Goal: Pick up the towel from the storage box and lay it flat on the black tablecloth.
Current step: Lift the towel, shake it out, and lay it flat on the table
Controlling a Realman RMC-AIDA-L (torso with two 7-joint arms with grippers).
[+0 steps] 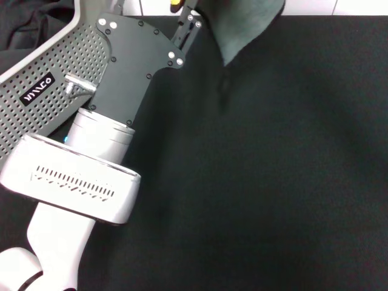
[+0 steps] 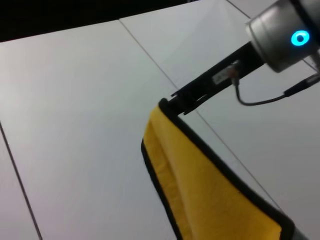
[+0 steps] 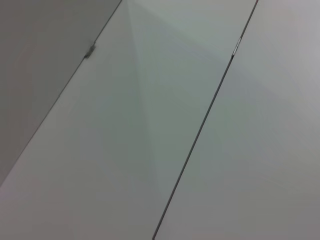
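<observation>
The left gripper [image 1: 193, 24] is raised over the far left part of the black tablecloth [image 1: 273, 170], its fingers closed on the top edge of one towel [image 1: 245, 27]. In the left wrist view a second dark gripper [image 2: 175, 105] pinches the towel's upper corner; this appears to be the right gripper.

One towel is present. It hangs from the grip, grey-green face toward the head camera, yellow face [image 2: 200, 190] with thin black trim toward the wrist camera.

One storage box [image 1: 36, 91], light grey and perforated, sits at the tablecloth's far left corner, beside the left arm. The tablecloth's centre, near edge and right side lie open.
</observation>
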